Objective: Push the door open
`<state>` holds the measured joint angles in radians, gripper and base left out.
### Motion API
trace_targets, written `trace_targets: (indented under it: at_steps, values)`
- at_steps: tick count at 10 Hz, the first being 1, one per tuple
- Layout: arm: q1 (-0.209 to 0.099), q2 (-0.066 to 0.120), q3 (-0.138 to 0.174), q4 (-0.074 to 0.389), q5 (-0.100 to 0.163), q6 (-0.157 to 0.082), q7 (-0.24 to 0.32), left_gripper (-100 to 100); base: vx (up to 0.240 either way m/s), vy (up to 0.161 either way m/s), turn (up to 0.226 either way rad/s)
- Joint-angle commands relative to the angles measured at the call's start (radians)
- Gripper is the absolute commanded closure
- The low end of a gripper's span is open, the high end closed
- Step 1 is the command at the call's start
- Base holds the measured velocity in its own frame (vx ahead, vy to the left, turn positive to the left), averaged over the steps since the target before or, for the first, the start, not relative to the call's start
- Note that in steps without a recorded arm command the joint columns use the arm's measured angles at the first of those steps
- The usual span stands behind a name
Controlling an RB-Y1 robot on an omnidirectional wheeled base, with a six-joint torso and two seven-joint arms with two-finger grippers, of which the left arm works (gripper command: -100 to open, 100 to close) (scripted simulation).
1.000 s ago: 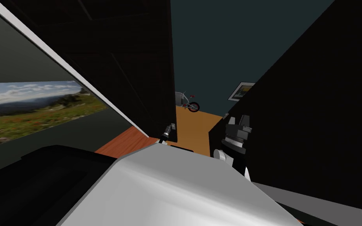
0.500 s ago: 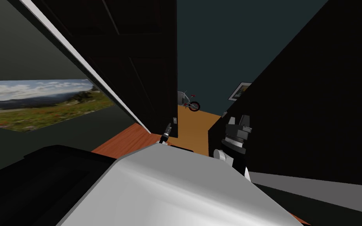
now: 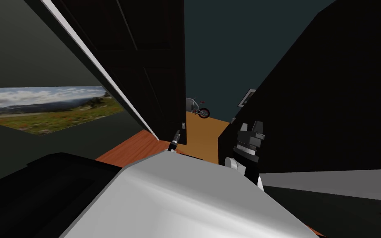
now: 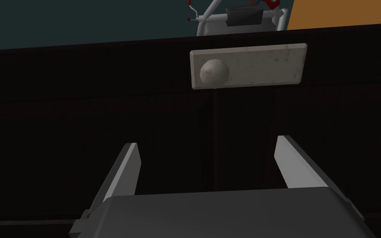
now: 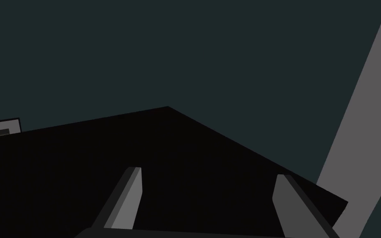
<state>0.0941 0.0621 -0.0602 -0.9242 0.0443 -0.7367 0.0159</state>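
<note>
The left gripper (image 4: 207, 142), its two fingers spread apart and holding nothing, points at the dark door (image 4: 82, 107) close to its free edge, near the pale round knob (image 4: 213, 71) on its plate (image 4: 268, 65) (whether the tips touch the panel is hard to make out). The right gripper (image 5: 208, 173), fingers also apart and empty, is raised beside a second dark door leaf right of the opening. Between the door's edge and that leaf a narrow gap shows orange floor (image 3: 202, 134) and, farther off, a bicycle (image 3: 200, 108), partly hidden behind the door.
</note>
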Motion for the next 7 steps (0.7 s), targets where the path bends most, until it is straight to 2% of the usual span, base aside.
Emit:
trace_targets:
  at_steps: [1, 7]
  values:
    - [-0.002, 0.002, 0.003, 0.004, 0.001, -0.005, -0.002, -100, 0.225, 0.024, -0.014]
    - [-0.012, -0.005, 0.018, 0.028, 0.006, -0.029, -0.009, -100, 0.195, 0.002, -0.027]
